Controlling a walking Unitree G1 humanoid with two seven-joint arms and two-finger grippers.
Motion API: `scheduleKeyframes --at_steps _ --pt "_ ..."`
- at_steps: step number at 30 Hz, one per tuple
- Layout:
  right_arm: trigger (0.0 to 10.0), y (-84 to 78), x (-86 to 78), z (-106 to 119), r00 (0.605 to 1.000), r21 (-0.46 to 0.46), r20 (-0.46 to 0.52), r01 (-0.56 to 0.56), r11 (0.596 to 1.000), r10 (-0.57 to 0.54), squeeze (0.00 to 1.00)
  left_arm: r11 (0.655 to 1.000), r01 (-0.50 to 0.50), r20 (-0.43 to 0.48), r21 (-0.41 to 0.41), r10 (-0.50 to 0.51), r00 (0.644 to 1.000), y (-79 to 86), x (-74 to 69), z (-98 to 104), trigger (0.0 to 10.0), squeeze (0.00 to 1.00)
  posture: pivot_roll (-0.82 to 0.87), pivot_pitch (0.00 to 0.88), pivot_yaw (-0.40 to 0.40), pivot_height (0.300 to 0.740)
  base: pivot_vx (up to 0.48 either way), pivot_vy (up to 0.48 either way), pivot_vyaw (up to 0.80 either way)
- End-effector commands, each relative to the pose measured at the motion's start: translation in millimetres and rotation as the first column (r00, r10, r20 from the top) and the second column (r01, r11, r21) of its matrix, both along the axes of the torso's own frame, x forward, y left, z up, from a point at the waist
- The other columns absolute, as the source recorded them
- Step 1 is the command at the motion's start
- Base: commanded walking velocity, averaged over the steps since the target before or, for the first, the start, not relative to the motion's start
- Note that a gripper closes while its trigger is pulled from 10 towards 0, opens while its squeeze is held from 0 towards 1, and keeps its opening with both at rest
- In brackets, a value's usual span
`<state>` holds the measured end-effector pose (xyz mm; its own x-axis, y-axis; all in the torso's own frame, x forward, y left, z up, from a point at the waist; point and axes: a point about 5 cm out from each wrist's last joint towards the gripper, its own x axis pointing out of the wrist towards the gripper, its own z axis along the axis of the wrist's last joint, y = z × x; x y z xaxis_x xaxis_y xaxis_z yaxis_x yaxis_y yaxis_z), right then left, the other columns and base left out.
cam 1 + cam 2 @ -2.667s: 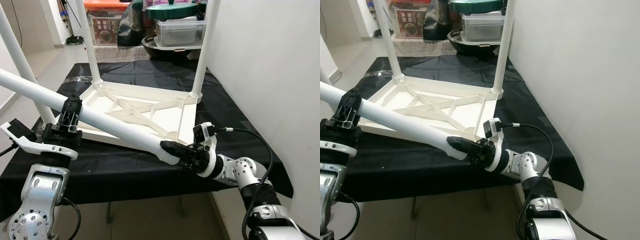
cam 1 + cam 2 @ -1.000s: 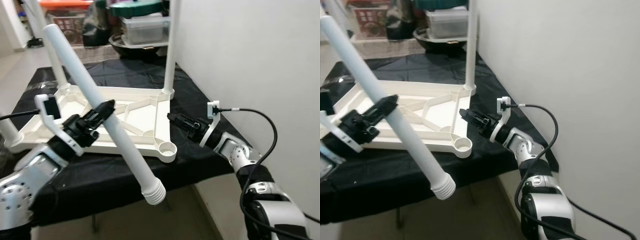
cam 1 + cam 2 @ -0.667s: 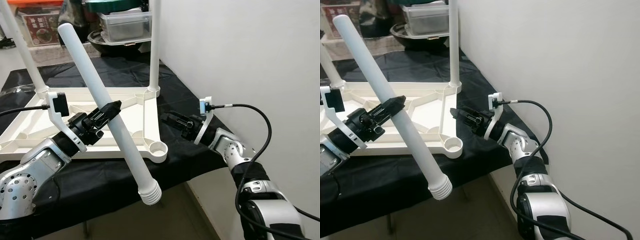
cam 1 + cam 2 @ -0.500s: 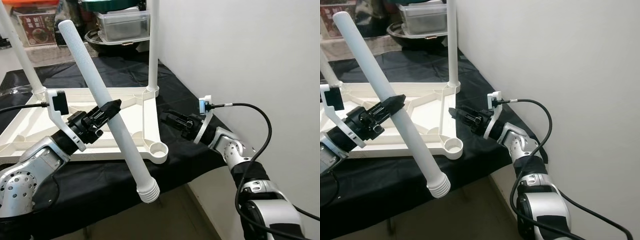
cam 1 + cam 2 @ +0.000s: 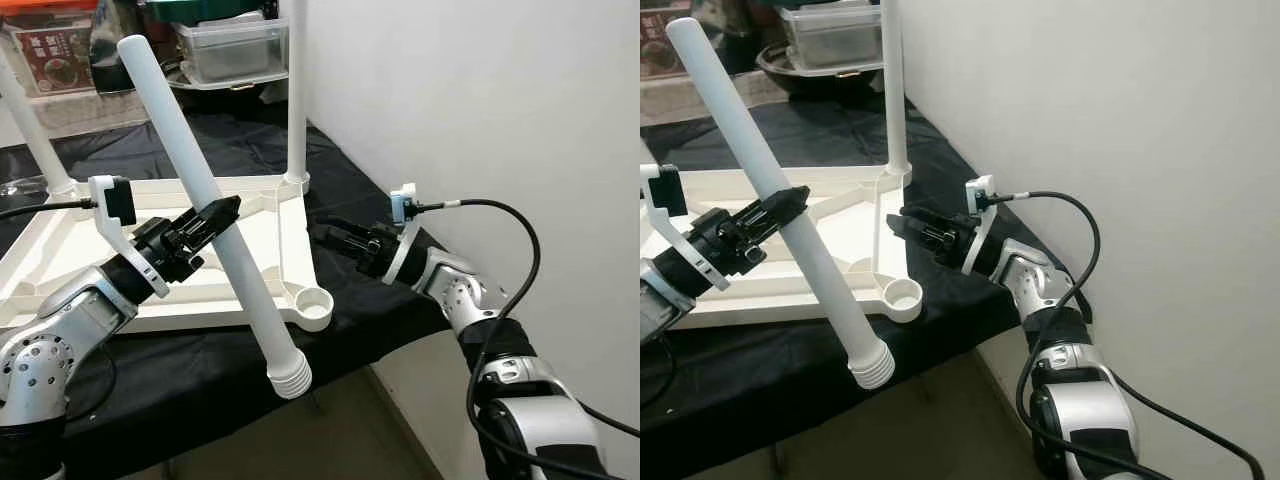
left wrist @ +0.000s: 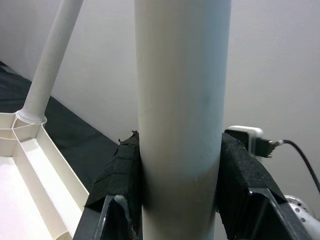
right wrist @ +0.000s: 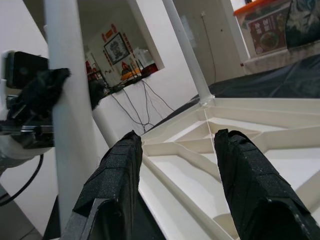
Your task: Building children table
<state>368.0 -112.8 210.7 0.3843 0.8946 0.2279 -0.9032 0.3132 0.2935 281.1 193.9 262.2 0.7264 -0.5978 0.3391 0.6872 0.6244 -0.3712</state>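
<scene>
The loose white table leg [image 5: 205, 195] is clamped in my left end effector [image 5: 210, 220], roughly at the middle of its length. It slants in the air, its plain end up toward the shelf clutter behind and its ribbed plug end [image 5: 287, 379] down past the front edge of the surface [image 5: 380, 305], hanging just in front of the open round socket [image 5: 316, 301] at the near corner of the tabletop [image 5: 262, 290]. My left wrist view shows both black pads [image 6: 120, 175] pressed against the leg from opposite sides.

The white tabletop lies upside down on the black cloth that covers the surface, its ribbed underside facing up. One leg [image 5: 296, 90] already stands upright in the far right corner socket, and another fitted leg [image 5: 30, 125] rises at the far left.

My right end effector [image 5: 322, 232] hovers just beside the tabletop's right edge, above the cloth, its two fingers [image 7: 247, 175] spread apart with nothing between them, pointing across the frame toward the held leg.

Behind the surface sit a clear plastic box [image 5: 232, 50] and other stored household items. A white wall [image 5: 480, 110] runs along my right.
</scene>
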Motion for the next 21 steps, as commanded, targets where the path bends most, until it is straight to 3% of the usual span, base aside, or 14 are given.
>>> scheduleKeyframes --at_steps 1,9,21 --pt "10.0 6.3 -0.9 3.1 1.0 -0.011 0.014 -0.012 1.0 0.012 0.0 1.0 -0.003 0.019 0.004 0.003 1.0 0.8 1.2 2.4 10.0 0.0 0.02 0.0 -0.012 0.74 0.0 0.0 -0.76" --pt "10.0 19.0 -4.0 0.5 0.999 -0.038 0.041 -0.004 0.999 0.006 0.0 0.996 -0.087 0.047 -0.034 0.089 0.995 5.6 7.9 8.5 10.0 0.0 0.01 0.0 -0.004 0.74 0.0 0.0 -0.78" --pt "10.0 27.9 -7.0 1.1 0.998 -0.058 0.065 -0.015 0.998 0.019 0.0 0.993 -0.122 0.058 0.009 0.121 0.991 8.2 11.1 6.8 10.0 0.0 0.01 0.0 -0.01 0.74 0.0 0.0 -0.8"
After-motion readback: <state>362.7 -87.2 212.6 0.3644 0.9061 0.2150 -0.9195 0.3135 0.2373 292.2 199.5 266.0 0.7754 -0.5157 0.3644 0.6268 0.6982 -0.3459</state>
